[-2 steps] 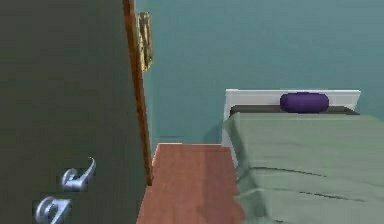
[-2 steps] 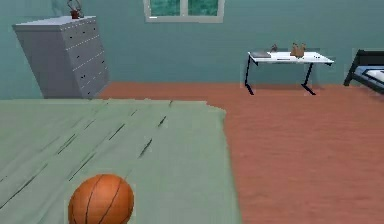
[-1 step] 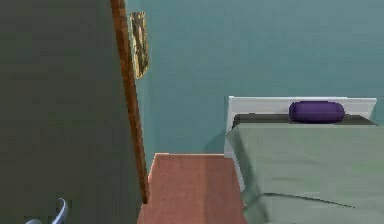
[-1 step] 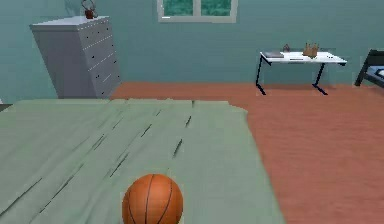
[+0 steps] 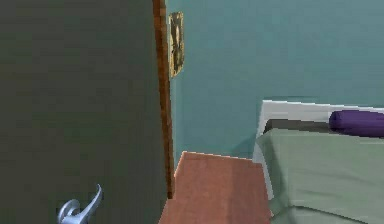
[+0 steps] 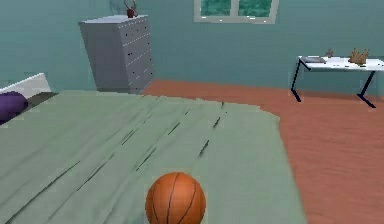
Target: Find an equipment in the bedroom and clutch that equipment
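Nearest in the arm side view, at the bottom edge just left of the middle, an orange basketball [image 6: 176,199] lay on the green cover of the bed [image 6: 120,140], and it looked the likeliest equipment for the task. How the jaws stood could not be told from either view. To do the grasp well, the arm would probably have needed to reach only a little, since the ball sat so near. The fingers were best brought squarely across its widest part, because a round ball on a soft cover would likely roll from a glancing touch. Close ahead in the forward view stood a dark door [image 5: 80,100] with its silver handle [image 5: 80,206], so any lining-up by the base was better kept small. Farther up the bed lay a purple pillow [image 6: 10,105], and beyond stood a grey dresser [image 6: 120,52] and a white desk [image 6: 338,66] against the teal wall
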